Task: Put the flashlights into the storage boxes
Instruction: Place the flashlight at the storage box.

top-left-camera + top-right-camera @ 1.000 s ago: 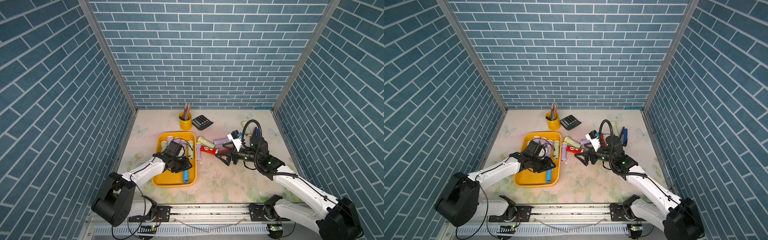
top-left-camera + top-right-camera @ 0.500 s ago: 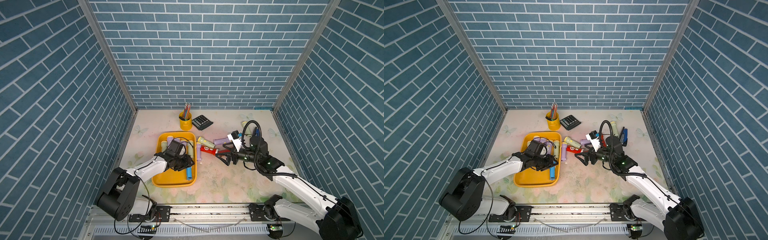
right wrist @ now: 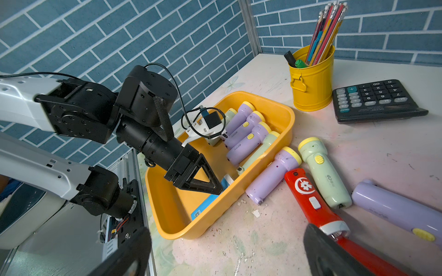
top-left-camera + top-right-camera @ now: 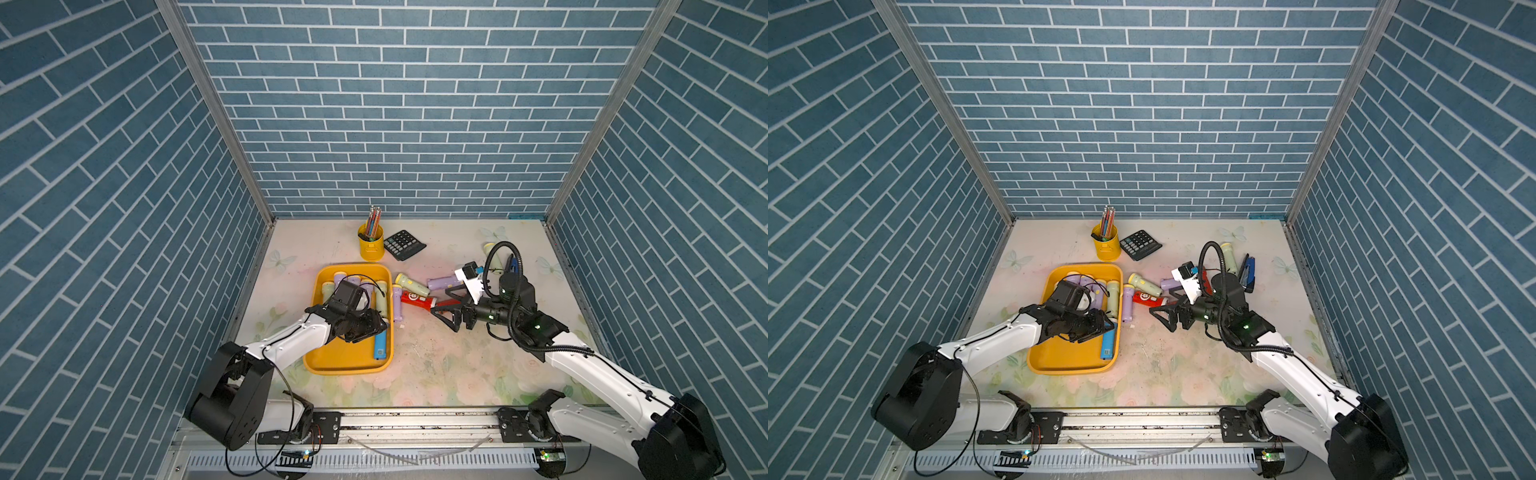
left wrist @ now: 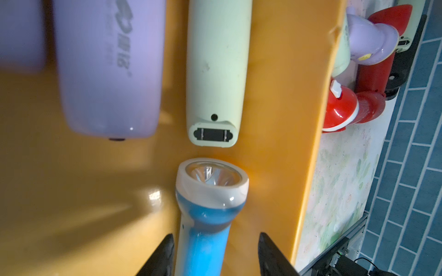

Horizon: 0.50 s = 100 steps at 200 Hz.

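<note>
— Blue flashlight (image 5: 203, 215) lies in the tray (image 4: 332, 361), along its right edge; left gripper (image 5: 215, 236) straddles it, jaws parted.
— Right gripper (image 4: 446, 319) gapes wide over the red flashlight (image 4: 415, 300) on the worktop.

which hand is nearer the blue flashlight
Left. The left hand straddles the blue flashlight inside the tray, open jaws either side of its handle. The right hand is outside the tray, over the table by a red flashlight.
</note>
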### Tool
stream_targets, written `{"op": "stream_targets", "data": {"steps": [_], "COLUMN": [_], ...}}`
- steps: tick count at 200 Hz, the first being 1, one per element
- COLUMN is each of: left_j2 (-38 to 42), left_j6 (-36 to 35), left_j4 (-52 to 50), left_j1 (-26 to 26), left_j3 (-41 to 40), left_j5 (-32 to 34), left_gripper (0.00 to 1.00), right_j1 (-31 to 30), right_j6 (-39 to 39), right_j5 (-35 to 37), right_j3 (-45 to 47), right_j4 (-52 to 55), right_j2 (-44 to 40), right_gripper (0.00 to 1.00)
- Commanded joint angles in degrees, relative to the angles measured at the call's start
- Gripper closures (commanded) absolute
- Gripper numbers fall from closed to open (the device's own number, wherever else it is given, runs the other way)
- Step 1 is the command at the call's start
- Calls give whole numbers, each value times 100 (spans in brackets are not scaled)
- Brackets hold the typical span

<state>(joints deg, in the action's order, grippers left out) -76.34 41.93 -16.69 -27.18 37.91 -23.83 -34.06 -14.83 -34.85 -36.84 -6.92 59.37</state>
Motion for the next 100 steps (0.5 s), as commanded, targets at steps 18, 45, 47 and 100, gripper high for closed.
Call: {"op": "stream_targets", "data": {"steps": [18,45,47,100], "left_j2": [505,890,914,792], "left_j6": [-379,-707,-731,-2072], "left_j4": [-618,-834,-851,-938], "left_j1": [46,46,48,43], "left_j3": [190,520,541,1224], "left_j5": [191,349,365,69], "left_gripper": [43,43,43,46], "right_j1": [14,11,18,23], "right_j6": [-90,-140,-149,-1189], "right_j5": [49,435,492,3430], "right_j3": [75,18,16,-247], "right_j4": [-70,218,248,1662], "right_j2": [-46,-120,-133,-506], "right_gripper": [1,1,1,1]}}
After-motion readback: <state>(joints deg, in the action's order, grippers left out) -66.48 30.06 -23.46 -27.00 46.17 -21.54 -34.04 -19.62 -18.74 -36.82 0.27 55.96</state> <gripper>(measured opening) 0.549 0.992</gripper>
